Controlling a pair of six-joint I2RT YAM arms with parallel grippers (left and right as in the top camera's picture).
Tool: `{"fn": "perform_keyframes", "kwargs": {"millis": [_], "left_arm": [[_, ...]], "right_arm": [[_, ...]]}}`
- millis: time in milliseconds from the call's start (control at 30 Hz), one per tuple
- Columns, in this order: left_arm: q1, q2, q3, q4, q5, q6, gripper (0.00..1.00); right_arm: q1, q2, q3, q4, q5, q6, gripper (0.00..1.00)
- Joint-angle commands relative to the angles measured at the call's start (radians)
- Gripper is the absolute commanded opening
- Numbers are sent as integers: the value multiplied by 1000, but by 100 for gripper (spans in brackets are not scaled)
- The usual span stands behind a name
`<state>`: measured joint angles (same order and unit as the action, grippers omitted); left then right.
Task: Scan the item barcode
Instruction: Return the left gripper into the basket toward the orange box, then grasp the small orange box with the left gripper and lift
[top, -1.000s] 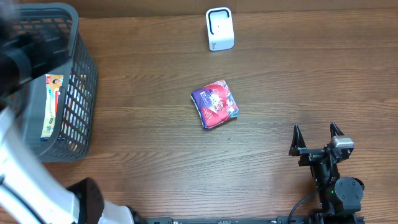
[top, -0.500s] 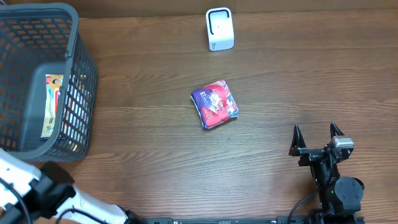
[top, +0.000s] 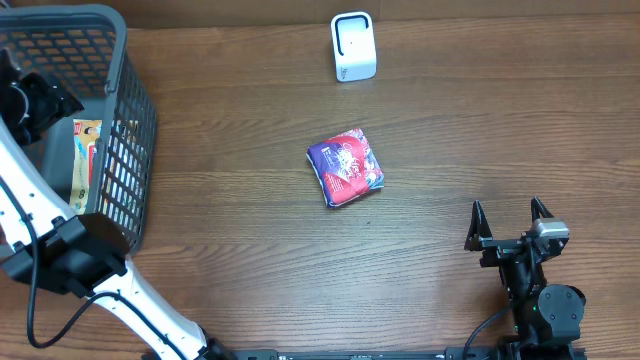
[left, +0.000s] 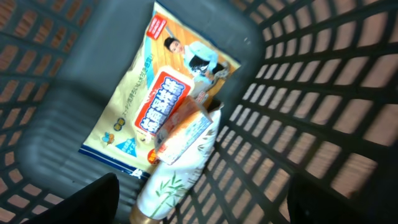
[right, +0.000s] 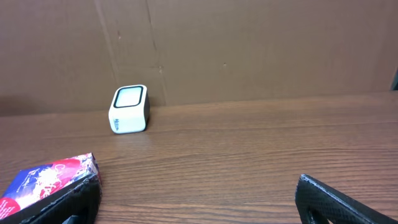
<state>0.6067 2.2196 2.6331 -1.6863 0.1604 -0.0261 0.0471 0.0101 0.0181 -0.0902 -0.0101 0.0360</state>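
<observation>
Brought left pincer into the basket since a moment before, spread, pinching nothing; kept right pincer spread, unmoved; found in the basket a flat packet, small orange box, white bottle; kept purple packet lying on the surface, apart from scanner.

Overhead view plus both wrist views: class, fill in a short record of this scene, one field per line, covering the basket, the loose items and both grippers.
Basket: grey mesh basket, left side
Basket contents: flat printed packet, small orange-and-white carton, white bottle
Centre item: purple pouch, lying alone
Far-edge item: white scanner, upright
Left gripper: inside the basket above the contents, jaws apart, holding nothing
Right gripper: near edge, jaws apart, empty
</observation>
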Motion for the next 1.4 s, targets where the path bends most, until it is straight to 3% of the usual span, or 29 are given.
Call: {"fn": "perform_keyframes", "kwargs": {"millis": [0,333,567,800,900,1000,1067,1100,1367], "left_arm": [[-19,28,-56,-3,-98,19,78],[-4,30,-325,101,-111,19,81],[-7,32,-494,248,-74,77,64],[-7,32,-637,365,-59,101,63],[-7,32,-686,430,-59,101,44],[-7,32,-706,463,-60,101,34],[-6,31,-705,470,-63,101,18],[-5,30,-697,467,-68,101,4],[-4,27,-479,317,-57,63,4]], "right_arm": [[-1,-7,-10,6,9,-3,100],[-1,-7,-10,6,9,-3,100],[-1,-7,-10,6,9,-3,100],[-1,-7,-10,6,9,-3,100],[-1,-7,-10,6,9,-3,100],[-1,-7,-10,6,9,-3,100],[-1,-7,-10,6,9,-3,100],[-1,-7,-10,6,9,-3,100],[-1,-7,-10,6,9,-3,100]]}}
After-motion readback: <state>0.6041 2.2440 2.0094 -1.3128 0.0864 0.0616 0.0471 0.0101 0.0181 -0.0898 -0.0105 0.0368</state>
